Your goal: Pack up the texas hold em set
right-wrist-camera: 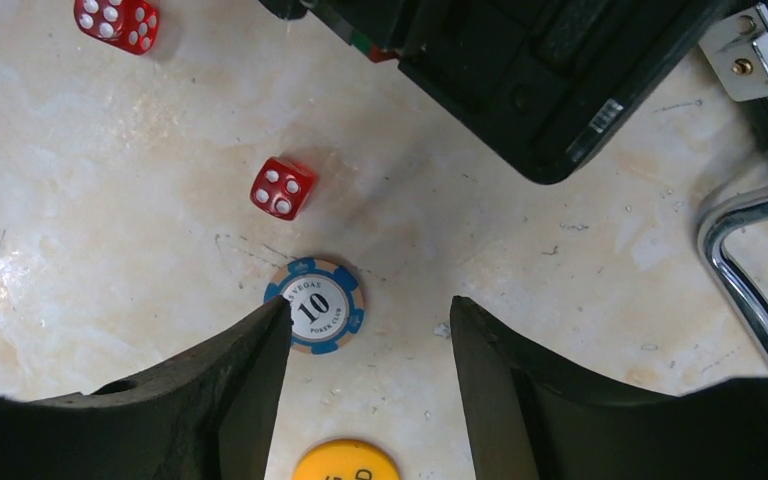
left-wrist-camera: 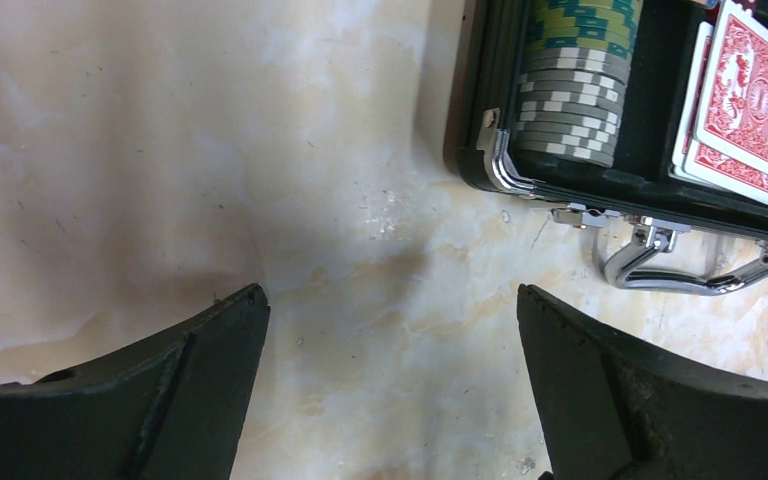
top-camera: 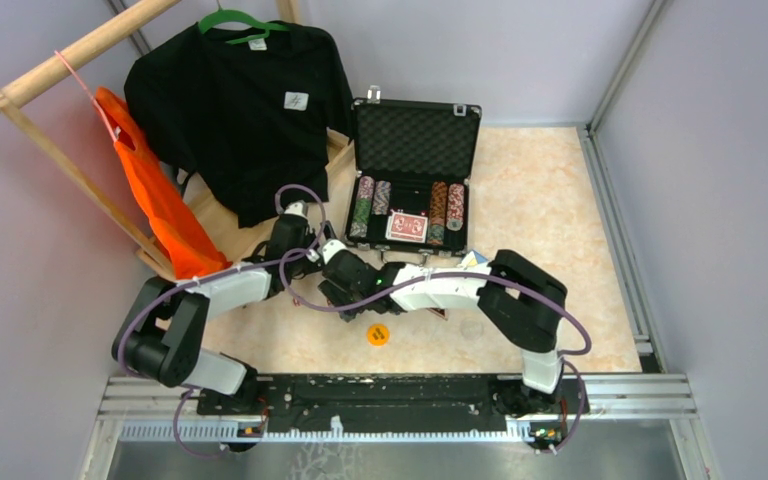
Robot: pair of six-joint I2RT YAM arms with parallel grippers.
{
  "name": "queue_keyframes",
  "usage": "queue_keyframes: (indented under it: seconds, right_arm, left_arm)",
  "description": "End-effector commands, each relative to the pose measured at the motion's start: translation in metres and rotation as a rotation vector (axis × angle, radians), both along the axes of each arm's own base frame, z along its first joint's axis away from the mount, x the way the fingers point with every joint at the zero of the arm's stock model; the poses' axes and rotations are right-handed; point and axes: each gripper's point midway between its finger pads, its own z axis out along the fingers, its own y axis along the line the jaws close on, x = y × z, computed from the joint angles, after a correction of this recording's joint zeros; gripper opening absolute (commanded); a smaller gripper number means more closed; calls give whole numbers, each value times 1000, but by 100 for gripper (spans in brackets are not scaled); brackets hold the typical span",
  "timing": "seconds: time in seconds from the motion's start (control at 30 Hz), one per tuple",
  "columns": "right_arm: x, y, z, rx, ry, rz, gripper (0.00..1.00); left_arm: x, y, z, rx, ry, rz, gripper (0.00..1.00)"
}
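Note:
The black case (top-camera: 416, 108) lies open at the back, with striped chip rows (top-camera: 362, 208) and red-backed cards (top-camera: 407, 227) inside. The left wrist view shows its front left corner, grey and green chips (left-wrist-camera: 570, 90), the cards (left-wrist-camera: 750, 100) and the silver handle (left-wrist-camera: 680, 272). My left gripper (left-wrist-camera: 390, 295) is open and empty over bare table, left of that corner. My right gripper (right-wrist-camera: 370, 305) is open, its left fingertip at the edge of a blue "10" chip (right-wrist-camera: 315, 305). Red dice (right-wrist-camera: 282, 188) lie beyond it. A yellow round token (right-wrist-camera: 345, 462) lies below the fingers and also shows in the top view (top-camera: 378, 334).
A black T-shirt (top-camera: 240, 110) and an orange bag (top-camera: 160, 200) hang on a wooden rack (top-camera: 80, 50) at the back left. One red die lies at the far left. Both grippers are near the front left corner of the case. Walls close in on both sides.

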Motion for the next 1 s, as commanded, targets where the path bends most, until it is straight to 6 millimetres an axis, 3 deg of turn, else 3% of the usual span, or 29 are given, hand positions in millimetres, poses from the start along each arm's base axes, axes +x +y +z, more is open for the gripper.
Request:
queue_keyframes:
  seconds: [0.0,0.33,0.97]
  right_arm:
    - [-2,26,13,50,-8,53,60]
    - [-17,34,4,51,39,97,60]
    - [-29,31,-15,4,60,109,61]
  left_arm:
    - [3,-2,-2,-3,14,-1,99]
    - [3,-1,-1,3,11,-3,99]
    - [2,0,-4,5,23,10,99]
